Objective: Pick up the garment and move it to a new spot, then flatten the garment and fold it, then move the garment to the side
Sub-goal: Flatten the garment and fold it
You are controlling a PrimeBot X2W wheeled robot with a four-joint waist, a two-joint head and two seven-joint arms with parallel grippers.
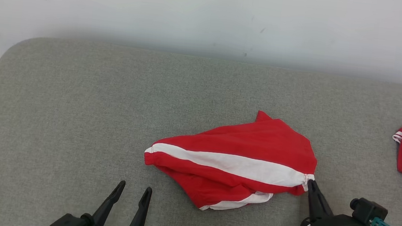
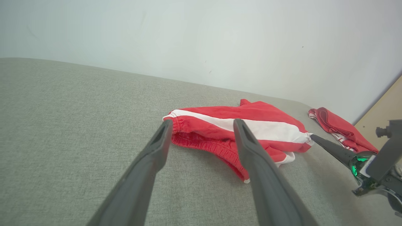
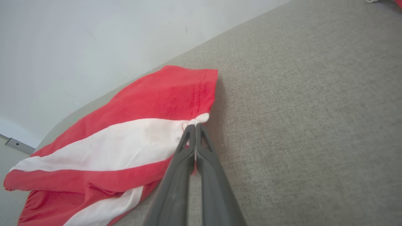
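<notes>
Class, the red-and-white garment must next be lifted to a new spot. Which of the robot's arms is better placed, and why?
Right, probably. The right gripper is shut on a white-striped corner of the garment, while the left gripper stands open, apart from the cloth.

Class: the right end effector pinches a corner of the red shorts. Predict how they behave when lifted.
The shorts lie crumpled, so probably floppy: they should dangle from the right end effector. Thin cloth, likely light. The small corner pinch might slip.
</notes>
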